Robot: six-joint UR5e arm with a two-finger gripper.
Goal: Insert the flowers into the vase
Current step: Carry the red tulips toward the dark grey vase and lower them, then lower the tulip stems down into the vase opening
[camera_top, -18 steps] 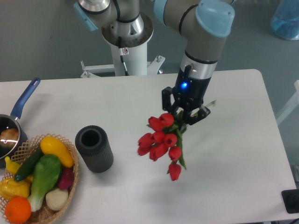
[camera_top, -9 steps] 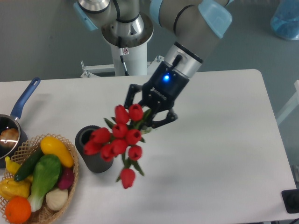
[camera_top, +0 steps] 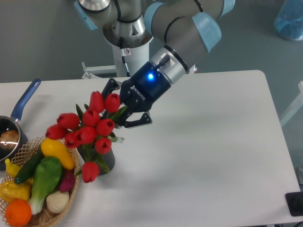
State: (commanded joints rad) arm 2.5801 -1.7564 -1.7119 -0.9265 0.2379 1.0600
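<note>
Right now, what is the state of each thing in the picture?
gripper: shut on the flowers' stems.
flowers: held, tilted, in front of the vase.
vase: upright, mostly hidden.
basket: full of toy vegetables.
saucepan: on the table, something inside.

A: What has moved over the last second?
B: The gripper point(camera_top: 124, 108) has carried the flowers point(camera_top: 87, 132) leftward from mid-counter.
A: Present position?
B: The red buds now overlap the vase point(camera_top: 105, 160), hiding its mouth; one bud hangs beside the wicker basket point(camera_top: 71, 146) rim.
</note>
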